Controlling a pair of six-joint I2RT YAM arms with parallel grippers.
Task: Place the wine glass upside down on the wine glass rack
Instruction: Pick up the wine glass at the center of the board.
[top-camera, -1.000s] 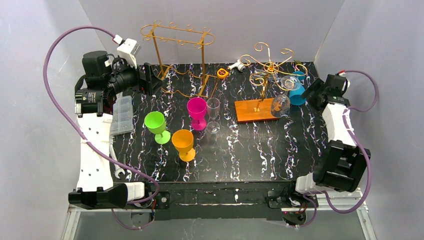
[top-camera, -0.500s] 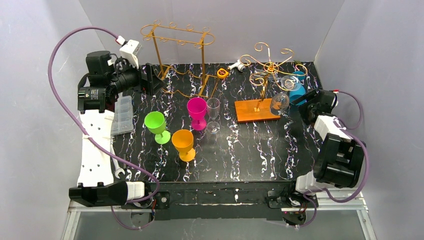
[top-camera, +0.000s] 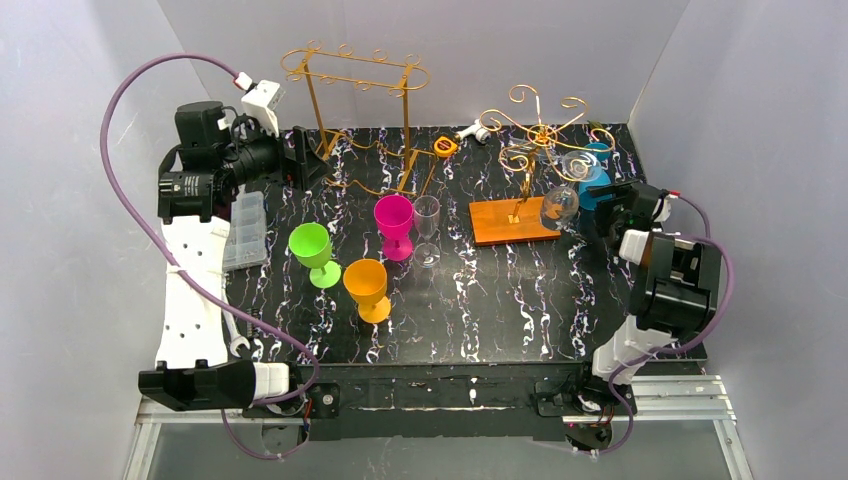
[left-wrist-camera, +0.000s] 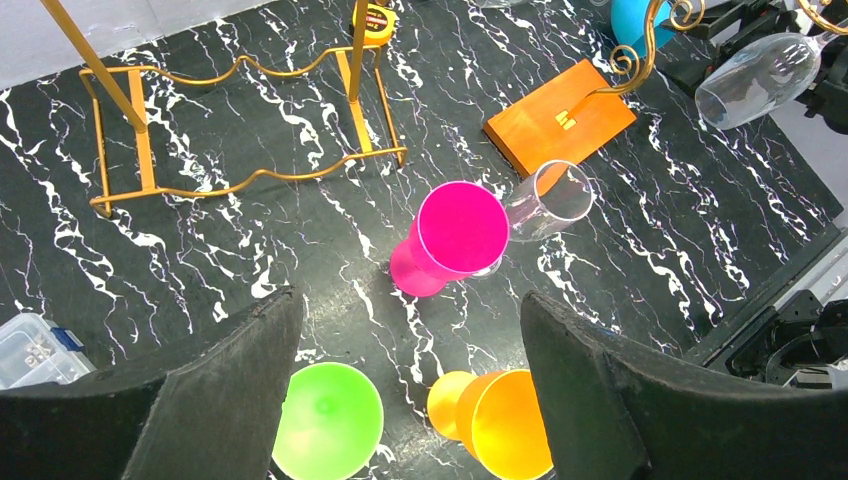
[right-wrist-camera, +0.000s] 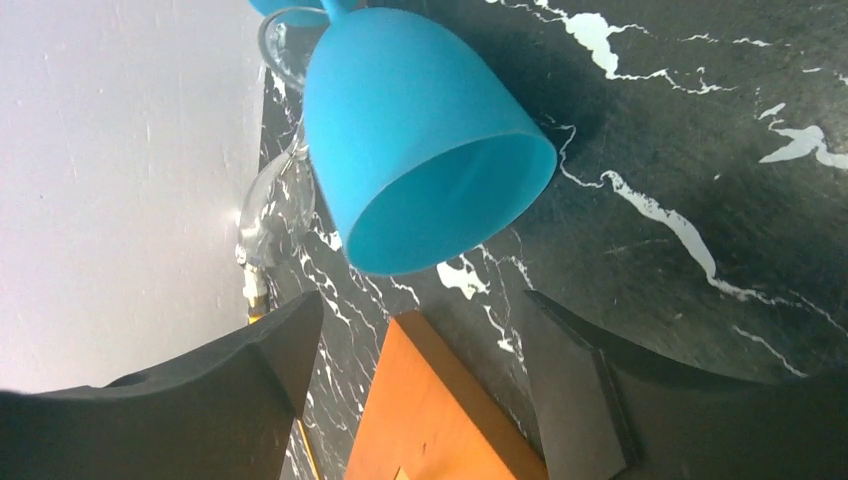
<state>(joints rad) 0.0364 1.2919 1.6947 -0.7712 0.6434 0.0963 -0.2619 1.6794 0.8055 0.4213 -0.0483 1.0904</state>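
Note:
The wine glass rack has an orange wooden base (top-camera: 513, 220) and gold scroll arms (top-camera: 530, 130). A blue wine glass (top-camera: 597, 188) hangs mouth down at its right side, next to two clear glasses (top-camera: 560, 207), also upside down. My right gripper (top-camera: 612, 207) sits just right of the blue glass (right-wrist-camera: 430, 150), open, with nothing between its fingers. Far left at the back, my left gripper (top-camera: 300, 160) is open and holds nothing. Below it in the left wrist view stand a magenta glass (left-wrist-camera: 460, 230), a green glass (left-wrist-camera: 325, 420), an orange glass (left-wrist-camera: 510, 420) and a clear glass (left-wrist-camera: 550, 200).
A second tall gold rack (top-camera: 355, 110) stands at the back left. A clear plastic box (top-camera: 243, 230) lies by the left arm. A yellow tape roll (top-camera: 446, 146) and a small white part (top-camera: 472, 130) lie at the back. White walls close in both sides.
The right arm has drawn back and in towards the rack, its gripper now close beside the blue glass with the jaws a little narrower. The left arm has hardly moved.

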